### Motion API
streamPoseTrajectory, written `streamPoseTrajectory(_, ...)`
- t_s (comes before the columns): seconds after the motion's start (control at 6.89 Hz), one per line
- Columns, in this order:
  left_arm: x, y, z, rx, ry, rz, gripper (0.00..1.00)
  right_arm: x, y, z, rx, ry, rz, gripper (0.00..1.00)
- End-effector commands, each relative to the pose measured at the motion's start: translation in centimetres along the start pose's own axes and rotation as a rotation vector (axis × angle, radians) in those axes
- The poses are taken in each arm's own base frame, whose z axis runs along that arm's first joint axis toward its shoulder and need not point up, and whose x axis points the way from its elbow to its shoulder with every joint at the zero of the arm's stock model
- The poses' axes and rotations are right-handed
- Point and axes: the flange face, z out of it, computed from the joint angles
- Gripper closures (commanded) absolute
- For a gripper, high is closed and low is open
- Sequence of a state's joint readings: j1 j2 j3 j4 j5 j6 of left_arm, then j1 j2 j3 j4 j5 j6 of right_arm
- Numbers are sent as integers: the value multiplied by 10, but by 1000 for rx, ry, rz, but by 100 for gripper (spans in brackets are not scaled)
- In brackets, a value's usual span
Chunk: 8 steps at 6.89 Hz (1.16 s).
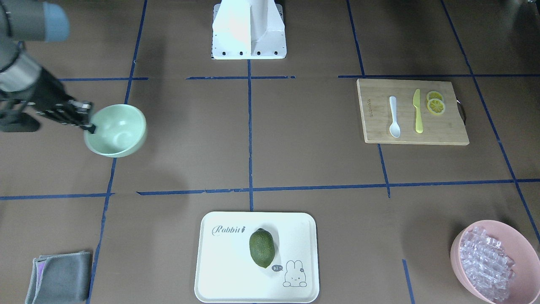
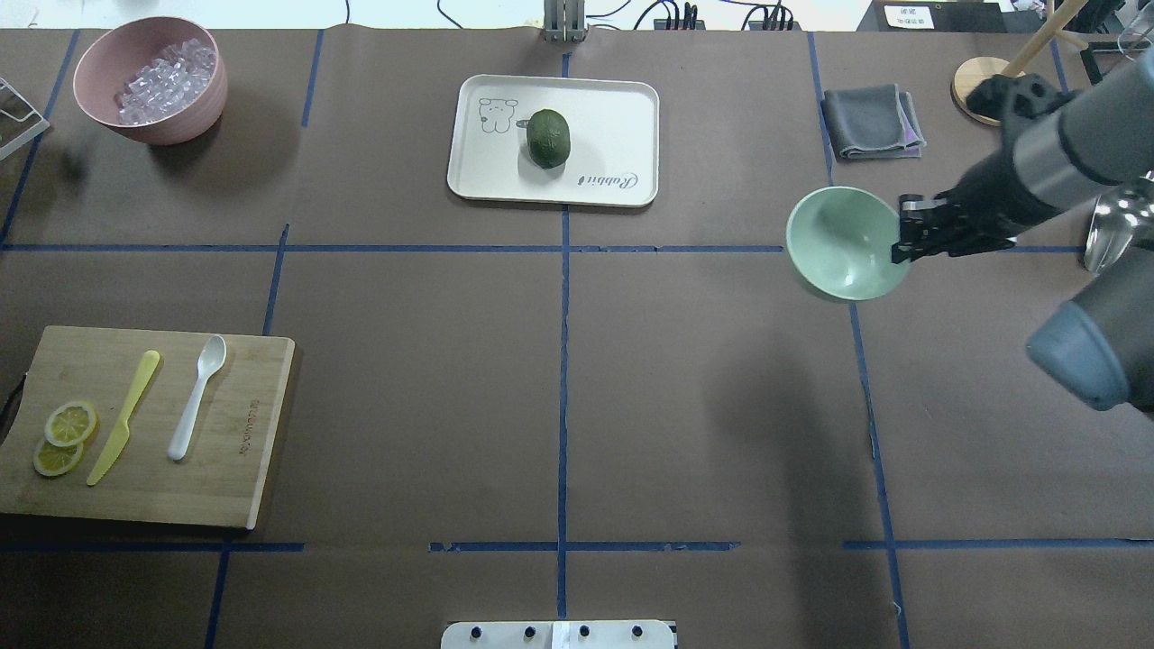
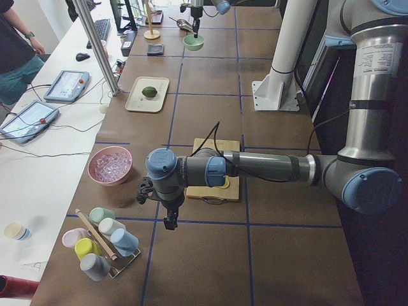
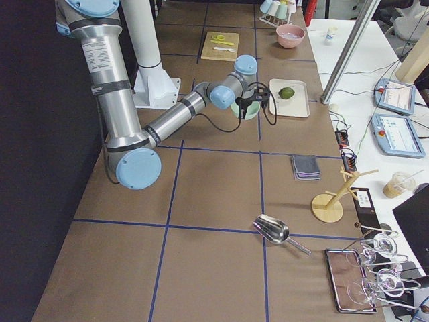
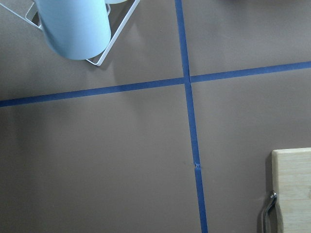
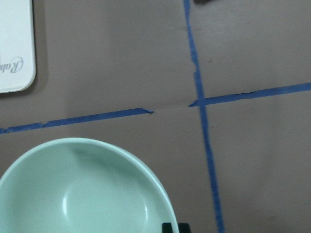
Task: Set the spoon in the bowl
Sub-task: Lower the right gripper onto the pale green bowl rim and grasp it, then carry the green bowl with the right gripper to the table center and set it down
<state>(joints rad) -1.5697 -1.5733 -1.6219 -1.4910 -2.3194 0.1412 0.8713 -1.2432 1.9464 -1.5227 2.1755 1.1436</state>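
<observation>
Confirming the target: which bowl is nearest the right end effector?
The small pale mint-green bowl, empty, beside the right end effector; the larger pink bowl of clear cubes sits far away.

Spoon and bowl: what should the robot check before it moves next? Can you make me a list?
1. Spoon easy to grab: ok. It lies flat on the cutting board, beside the knife but not touching it.
2. Bowl empty: ok. Nothing is inside.
3. Right gripper holding the bowl: ok. It looks pinched on the rim.
4. Left gripper open and ready: cannot tell. Only a side view shows it.
5. Bowl near the spoon: not ok. They are at opposite ends of the table.
</observation>
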Motion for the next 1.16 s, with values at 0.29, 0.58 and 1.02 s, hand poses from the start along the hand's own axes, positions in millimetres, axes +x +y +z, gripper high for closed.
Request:
streamPoseTrajectory(0.29,1,0,1,-2,0,0,0,-198,92,110,31,92,114,97)
streamPoseTrajectory(0.58,2,2,3,-3,36,-5,0,-211,111,155,31,98,95,96)
streamPoseTrajectory(1.02,0,5,6,-8,46,-11,0,-218,115,169,34,53,113,70)
